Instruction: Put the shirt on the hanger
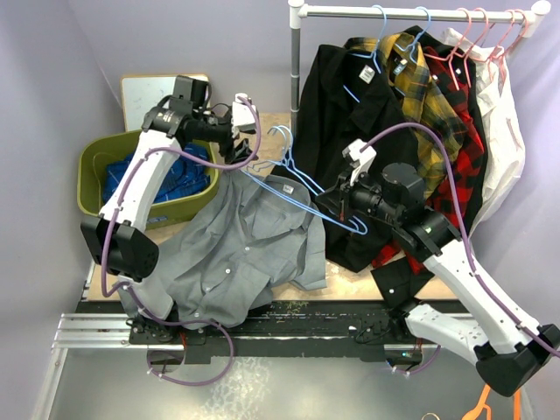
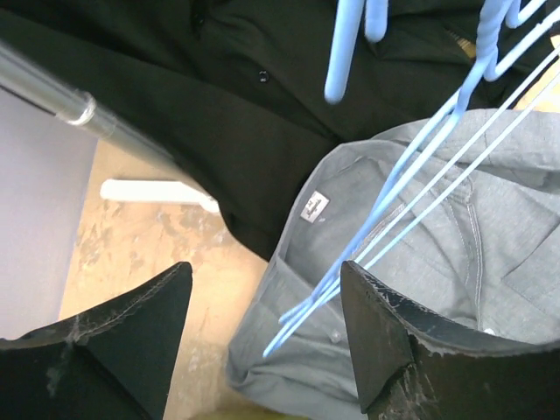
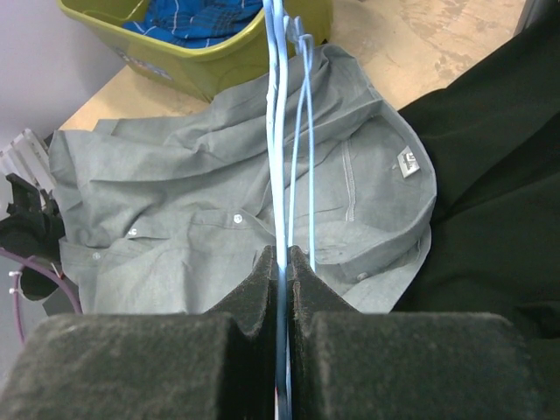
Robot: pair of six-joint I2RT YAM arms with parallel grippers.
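The grey shirt (image 1: 236,249) lies crumpled on the table, collar toward the rack, white neck label (image 2: 315,207) showing. The light-blue hanger (image 1: 302,188) is held slanted above its collar. My right gripper (image 1: 347,210) is shut on the hanger's lower end, the wire pinched between the pads (image 3: 286,262) over the shirt (image 3: 219,192). My left gripper (image 1: 240,150) is open near the hanger's hook end. In the left wrist view the hanger's corner (image 2: 297,315) lies between the spread fingers (image 2: 385,324), touching neither. The gripper (image 2: 267,311) hovers over the shirt's collar (image 2: 367,262). A second blue wire frame seems to run alongside.
A green bin (image 1: 87,175) with a blue garment (image 1: 175,179) stands at the left, close to my left arm. The clothes rack (image 1: 295,70) at the back right holds a black shirt (image 1: 337,114), plaid shirts and pink hangers (image 1: 477,39). An orange hanger (image 1: 481,402) lies below the right arm.
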